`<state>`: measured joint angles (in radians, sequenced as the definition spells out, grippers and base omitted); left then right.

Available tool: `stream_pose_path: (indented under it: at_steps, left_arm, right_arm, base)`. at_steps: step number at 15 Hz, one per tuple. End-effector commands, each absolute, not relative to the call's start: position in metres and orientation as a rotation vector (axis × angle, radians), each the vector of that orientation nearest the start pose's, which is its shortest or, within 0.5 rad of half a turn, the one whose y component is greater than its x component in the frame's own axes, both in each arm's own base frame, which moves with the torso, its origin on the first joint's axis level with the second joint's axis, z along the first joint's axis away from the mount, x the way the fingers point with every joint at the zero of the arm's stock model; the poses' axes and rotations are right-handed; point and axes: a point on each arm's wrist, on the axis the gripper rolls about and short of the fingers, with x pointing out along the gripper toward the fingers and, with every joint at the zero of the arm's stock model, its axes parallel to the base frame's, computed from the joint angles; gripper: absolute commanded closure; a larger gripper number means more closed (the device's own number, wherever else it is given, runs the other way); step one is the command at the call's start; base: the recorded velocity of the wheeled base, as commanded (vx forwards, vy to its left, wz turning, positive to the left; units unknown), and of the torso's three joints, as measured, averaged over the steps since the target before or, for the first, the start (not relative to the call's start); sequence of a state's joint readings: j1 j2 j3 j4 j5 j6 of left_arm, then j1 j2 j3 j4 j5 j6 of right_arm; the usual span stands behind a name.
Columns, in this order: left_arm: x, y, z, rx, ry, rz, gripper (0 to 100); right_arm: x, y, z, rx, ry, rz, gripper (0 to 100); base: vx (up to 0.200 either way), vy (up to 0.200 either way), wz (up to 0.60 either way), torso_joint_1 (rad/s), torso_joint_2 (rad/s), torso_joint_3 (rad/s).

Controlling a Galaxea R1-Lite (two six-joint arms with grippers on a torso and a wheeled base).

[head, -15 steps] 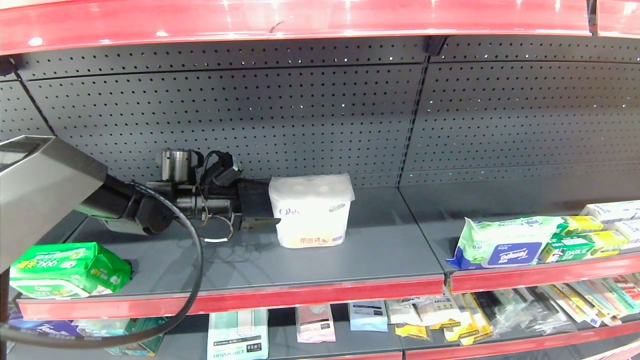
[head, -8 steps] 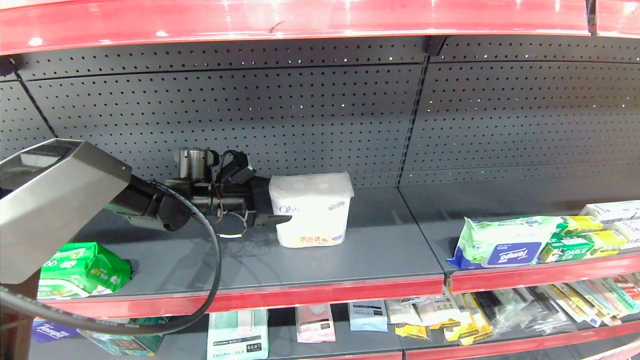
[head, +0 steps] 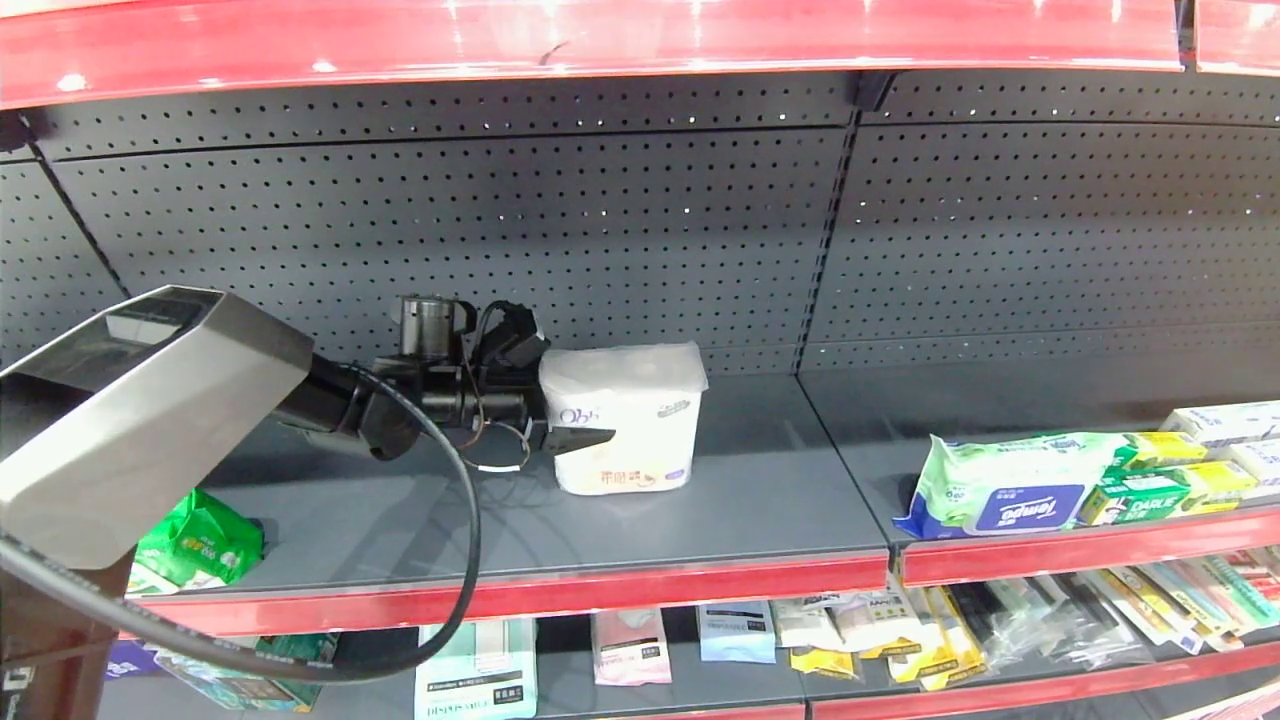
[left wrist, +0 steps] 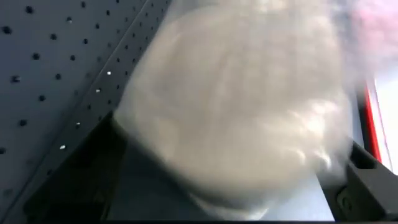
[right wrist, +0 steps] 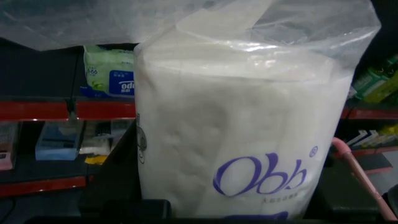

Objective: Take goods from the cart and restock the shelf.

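Centre frame, grey metal shelf board [head: 760, 500]: white plastic-wrapped tissue-roll pack [head: 640, 415], upright | left gripper [head: 585, 425] jaws wide, straddling its left end | right gripper [right wrist: 227, 193] clamps second white tissue pack [right wrist: 242, 143] | lower left: green wipes packet [head: 200, 545] | right: blue-white wipes pouch [head: 1000, 490] | behind: dark perforated panel [head: 600, 220]

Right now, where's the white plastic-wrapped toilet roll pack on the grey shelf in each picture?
Head view: the white plastic-wrapped toilet roll pack stands mid-shelf, centre-left.
Left wrist view: blurred, in the middle.
Right wrist view: probably not it; a look-alike pack instead.
Shared landmark: red shelf edging.
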<state>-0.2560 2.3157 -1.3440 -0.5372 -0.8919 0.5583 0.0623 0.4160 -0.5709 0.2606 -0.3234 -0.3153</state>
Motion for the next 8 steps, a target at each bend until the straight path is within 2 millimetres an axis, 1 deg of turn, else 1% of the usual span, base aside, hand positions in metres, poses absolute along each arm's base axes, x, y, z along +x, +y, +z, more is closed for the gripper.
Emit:
stream_pose_path:
  at_steps: [1, 5, 8]
  left_arm:
    - [0.43, -0.142, 0.075, 0.338, 0.113, -1.235, 0]
    - [0.428, -0.154, 0.074, 0.329, 0.115, -1.259, 0]
    - [0.432, -0.155, 0.071, 0.335, 0.115, -1.249, 0]
  right_arm:
    - [-0.012, -0.008, 0.212, -0.335, 0.148, -0.242, 100]
    - [-0.011, -0.008, 0.212, -0.335, 0.151, -0.241, 100]
    - [-0.011, -0.008, 0.212, -0.335, 0.15, -0.24, 100]
  base:
    - [0.0, 0.0, 0.0, 0.0, 0.0, 0.0]
    - [0.0, 0.0, 0.0, 0.0, 0.0, 0.0]
    - [0.0, 0.0, 0.0, 0.0, 0.0, 0.0]
